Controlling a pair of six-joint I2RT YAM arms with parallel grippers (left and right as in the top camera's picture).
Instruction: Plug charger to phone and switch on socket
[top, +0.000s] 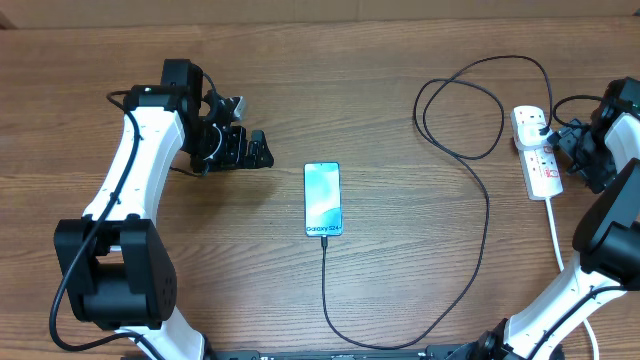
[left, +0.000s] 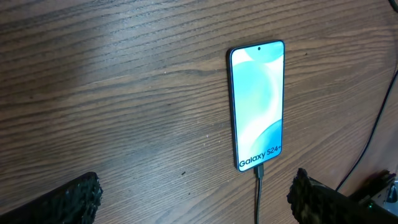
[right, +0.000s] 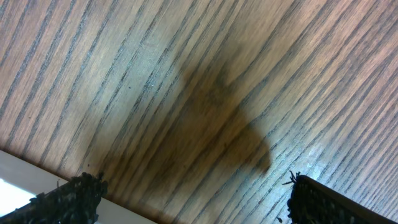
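The phone is lying face up in the middle of the table, screen lit. The charger is already sitting in its bottom port, with the connector tip touching the lower edge in the left wrist view. The black cable is running toward the near edge, curving right and looping up to its plug on the socket, the white power strip at the far right. So the plugging step is looking done, and switching on is the step in hand. The right hand is hovering just beside the strip, jaws wide and gripping nothing. The left hand is sitting well left of the phone, equally wide and empty. Next, the right hand is going to need one fingertip pressed onto the switch by the occupied outlet; whether that switch is on I cannot tell
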